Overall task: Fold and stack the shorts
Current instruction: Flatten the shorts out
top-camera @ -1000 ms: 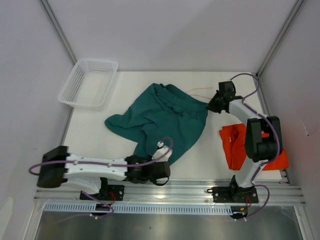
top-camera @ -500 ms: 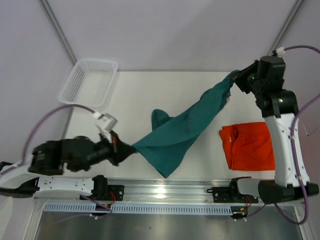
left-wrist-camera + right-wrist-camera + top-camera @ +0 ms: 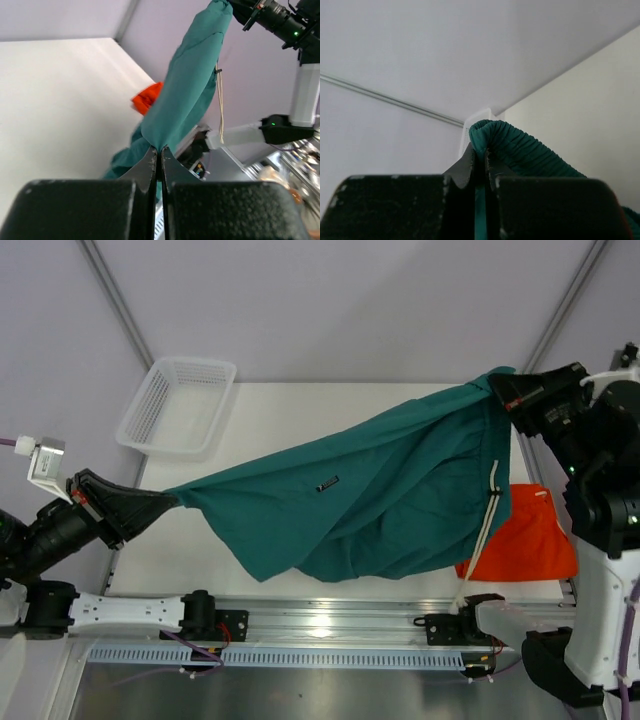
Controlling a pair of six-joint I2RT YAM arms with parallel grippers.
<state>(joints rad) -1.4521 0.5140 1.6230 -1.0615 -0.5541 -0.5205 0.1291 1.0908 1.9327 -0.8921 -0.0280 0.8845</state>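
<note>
The dark teal shorts (image 3: 360,495) hang stretched in the air between both grippers, above the table. My left gripper (image 3: 172,500) is shut on one end at the left; in the left wrist view (image 3: 159,148) the cloth rises from its jaws. My right gripper (image 3: 497,380) is shut on the elastic waistband at the upper right, which also shows in the right wrist view (image 3: 520,145). A white drawstring (image 3: 489,515) dangles from the waistband. The orange shorts (image 3: 535,540) lie on the table at the right, partly hidden by the teal pair.
A white mesh basket (image 3: 178,405) stands at the table's back left corner. Metal frame posts (image 3: 120,300) rise at both back corners. The aluminium rail (image 3: 330,625) with both arm bases runs along the near edge.
Both arms lifted and pulled apart, and the teal shorts went from lying on the table to hanging as a wide spread sheet. The left gripper moved further left.
</note>
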